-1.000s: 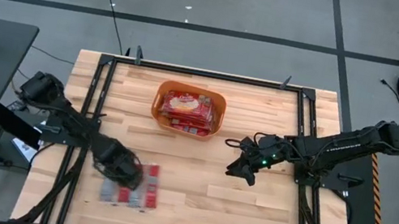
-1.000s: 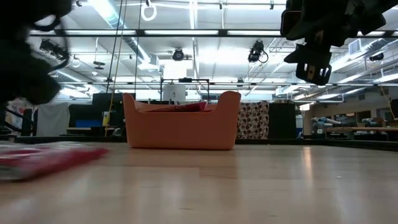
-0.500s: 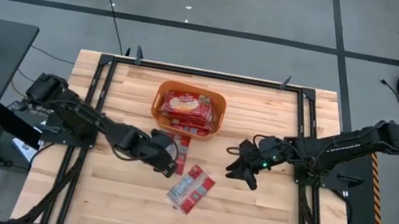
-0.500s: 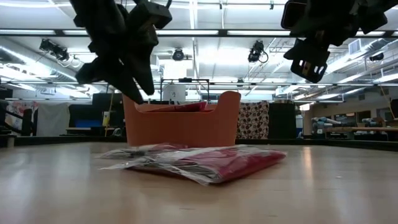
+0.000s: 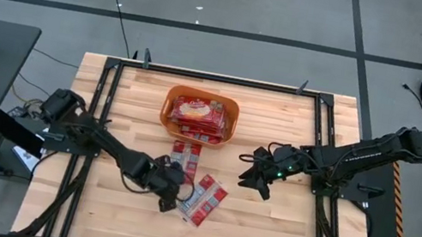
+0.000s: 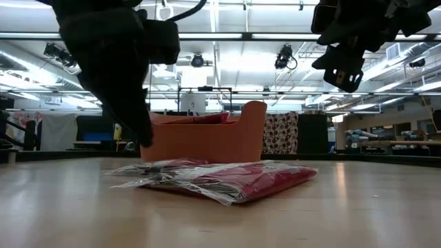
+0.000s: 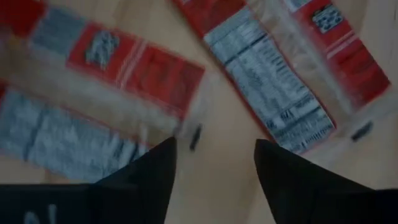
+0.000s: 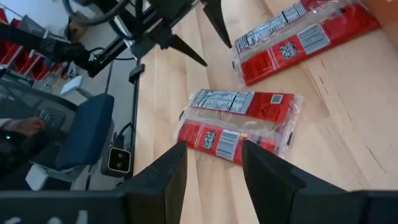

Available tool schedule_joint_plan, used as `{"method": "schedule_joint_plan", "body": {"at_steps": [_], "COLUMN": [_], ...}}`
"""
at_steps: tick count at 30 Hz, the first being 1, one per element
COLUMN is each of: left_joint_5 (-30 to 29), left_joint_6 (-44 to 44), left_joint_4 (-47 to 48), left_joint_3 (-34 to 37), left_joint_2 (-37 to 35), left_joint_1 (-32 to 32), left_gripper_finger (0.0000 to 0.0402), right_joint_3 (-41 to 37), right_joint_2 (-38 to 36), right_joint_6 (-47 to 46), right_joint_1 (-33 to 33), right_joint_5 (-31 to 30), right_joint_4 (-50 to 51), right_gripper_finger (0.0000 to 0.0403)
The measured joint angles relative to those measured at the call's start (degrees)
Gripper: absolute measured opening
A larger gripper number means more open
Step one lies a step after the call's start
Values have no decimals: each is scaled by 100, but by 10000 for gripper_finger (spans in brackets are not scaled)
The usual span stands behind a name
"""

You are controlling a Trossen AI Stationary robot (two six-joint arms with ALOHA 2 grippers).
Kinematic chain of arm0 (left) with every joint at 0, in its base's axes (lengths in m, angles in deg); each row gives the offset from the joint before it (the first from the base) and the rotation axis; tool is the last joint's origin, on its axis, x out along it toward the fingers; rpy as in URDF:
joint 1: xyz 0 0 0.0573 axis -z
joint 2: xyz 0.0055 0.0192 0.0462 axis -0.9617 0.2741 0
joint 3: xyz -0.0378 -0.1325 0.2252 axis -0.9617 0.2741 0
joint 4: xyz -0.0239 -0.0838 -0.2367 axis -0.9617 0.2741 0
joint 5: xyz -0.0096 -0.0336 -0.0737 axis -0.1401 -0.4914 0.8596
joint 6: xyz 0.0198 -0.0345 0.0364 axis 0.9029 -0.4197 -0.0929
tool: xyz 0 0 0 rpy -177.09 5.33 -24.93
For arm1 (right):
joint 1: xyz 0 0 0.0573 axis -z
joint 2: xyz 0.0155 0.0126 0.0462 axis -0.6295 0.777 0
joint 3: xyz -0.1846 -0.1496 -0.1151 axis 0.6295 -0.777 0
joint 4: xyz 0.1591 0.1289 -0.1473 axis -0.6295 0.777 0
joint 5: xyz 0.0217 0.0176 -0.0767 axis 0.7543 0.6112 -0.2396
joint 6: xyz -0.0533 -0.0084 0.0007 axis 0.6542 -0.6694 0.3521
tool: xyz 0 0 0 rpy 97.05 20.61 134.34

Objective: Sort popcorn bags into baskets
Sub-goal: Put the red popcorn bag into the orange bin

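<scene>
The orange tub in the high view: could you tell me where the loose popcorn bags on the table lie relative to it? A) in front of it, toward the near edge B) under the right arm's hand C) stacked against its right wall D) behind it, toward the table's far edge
A: the two loose popcorn bags lie below the orange tub in the high view, near the left hand.

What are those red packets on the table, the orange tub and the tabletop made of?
Red packets: thin clear plastic wrap, probably; it crinkles and glints. Orange tub: likely moulded plastic, with smooth matte walls and a rolled rim. Tabletop: pale wooden planks with visible grain and seams.
</scene>
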Motion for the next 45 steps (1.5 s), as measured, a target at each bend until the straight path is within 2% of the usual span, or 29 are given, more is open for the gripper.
{"method": "schedule_joint_plan", "body": {"at_steps": [5,11,15,22,29,33,40,45], "left_joint_5": [-716,-1120,-1309,-1289,-1647,-1565,-1550,-1420], "left_joint_6": [793,2364,2804,2772,2475,2458,2068,1566], "left_joint_4": [41,217,368,584,1186,1221,1408,1962], "left_joint_3": [-131,-623,-897,-986,-992,-989,-1035,-1445], "left_joint_2": [242,668,978,1324,1338,1338,1276,1266], "left_joint_1": [143,172,156,118,22,-56,-123,-123], "left_gripper_finger": [229,207,189,172,164,122,14,9], "right_joint_3": [0,0,-2,-2,-2,-2,-2,-2], "right_joint_2": [2,2,2,2,2,2,2,2], "right_joint_6": [-6,-27,-67,-158,-177,-202,-229,-307], "right_joint_1": [0,0,0,0,0,0,0,0], "right_joint_5": [2,41,48,96,157,162,252,310], "right_joint_4": [63,226,314,367,374,386,387,375], "right_gripper_finger": [158,158,158,158,158,158,158,158]}}
